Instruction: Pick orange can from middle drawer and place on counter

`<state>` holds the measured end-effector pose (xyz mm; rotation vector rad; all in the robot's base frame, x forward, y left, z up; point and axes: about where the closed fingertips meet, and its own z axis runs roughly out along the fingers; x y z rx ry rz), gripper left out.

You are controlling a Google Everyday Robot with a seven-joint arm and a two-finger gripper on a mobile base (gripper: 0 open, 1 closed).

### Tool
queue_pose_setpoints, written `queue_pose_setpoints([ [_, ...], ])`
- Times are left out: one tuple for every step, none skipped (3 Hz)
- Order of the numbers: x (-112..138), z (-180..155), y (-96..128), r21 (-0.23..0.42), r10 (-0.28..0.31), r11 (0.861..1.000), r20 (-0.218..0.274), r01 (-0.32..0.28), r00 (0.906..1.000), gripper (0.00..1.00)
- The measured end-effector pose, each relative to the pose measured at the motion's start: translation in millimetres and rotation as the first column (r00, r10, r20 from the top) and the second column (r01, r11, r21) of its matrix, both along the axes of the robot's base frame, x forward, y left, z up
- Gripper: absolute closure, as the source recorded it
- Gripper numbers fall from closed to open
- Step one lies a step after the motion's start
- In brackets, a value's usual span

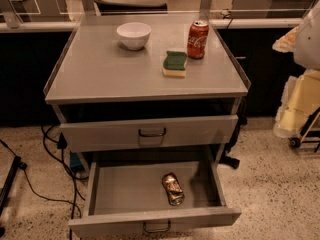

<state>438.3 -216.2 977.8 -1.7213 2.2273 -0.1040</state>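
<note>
The orange can (173,189) lies on its side in the open middle drawer (115,191), right of centre on the drawer floor. It looks shiny, golden and crinkled. The drawer is pulled out towards me, and its dark loop handle (156,227) is on the front panel. The counter (100,69) is the cabinet's flat grey top. My gripper (309,36) shows as a white rounded shape with yellow fingers below it at the right edge. It is higher than the counter and far up and to the right of the can. It holds nothing that I can see.
On the counter stand a white bowl (134,34), a red Coca-Cola can (198,39) and a green-and-yellow sponge (175,64). The upper handled drawer (150,132) is closed. Black cables (50,149) lie on the floor at the left. A cart stands at the right.
</note>
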Motion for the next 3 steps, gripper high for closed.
queue_pose_setpoints([
  [0.0, -0.1, 0.0, 0.000, 0.000, 1.000, 0.000, 0.000, 1.0000, 0.00],
  [4.3, -10.7, 4.3, 0.011, -0.019, 1.000, 0.012, 0.019, 0.9997, 0.00],
  [9.8, -36.1, 18.9, 0.037, -0.053, 0.998, 0.024, 0.053, 0.9983, 0.00],
])
